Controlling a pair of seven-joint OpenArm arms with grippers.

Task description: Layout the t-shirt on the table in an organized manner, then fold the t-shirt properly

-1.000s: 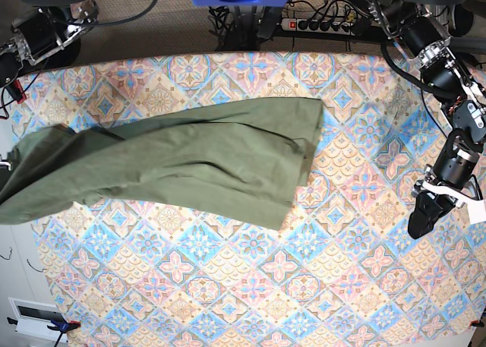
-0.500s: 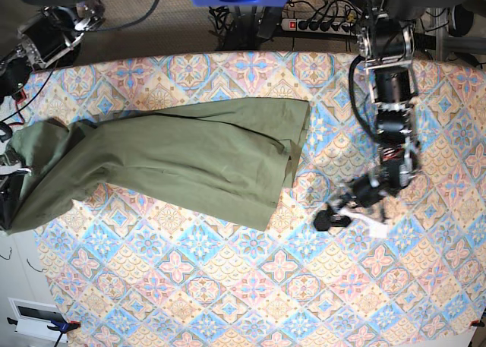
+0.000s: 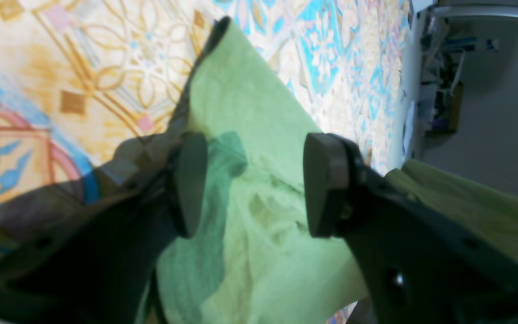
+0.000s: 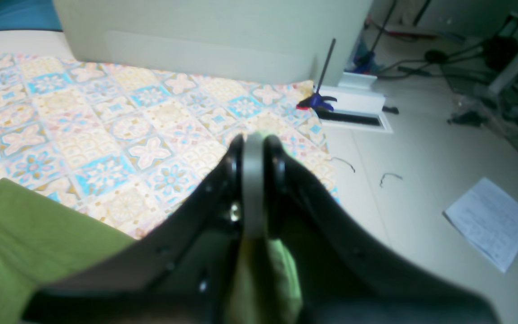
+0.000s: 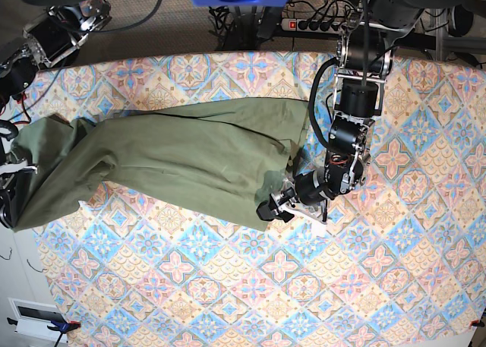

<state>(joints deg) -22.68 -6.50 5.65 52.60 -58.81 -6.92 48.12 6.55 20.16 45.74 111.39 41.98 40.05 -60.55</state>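
The olive-green t-shirt lies stretched across the table from the left edge to the middle, wrinkled and partly doubled over. My left gripper is open, its two pads straddling the shirt's near right corner; in the base view the left gripper sits at that lower right corner. My right gripper is shut on a bunch of the green shirt fabric at the table's left edge.
A power strip and cables lie behind the table. Beyond the table's left edge are a white cabinet, a blue clamp and a sheet of paper on the floor.
The left arm swung in from the table's right side to the shirt's lower right corner and its jaws opened. The shirt's left end shifted and bunched at the left edge.
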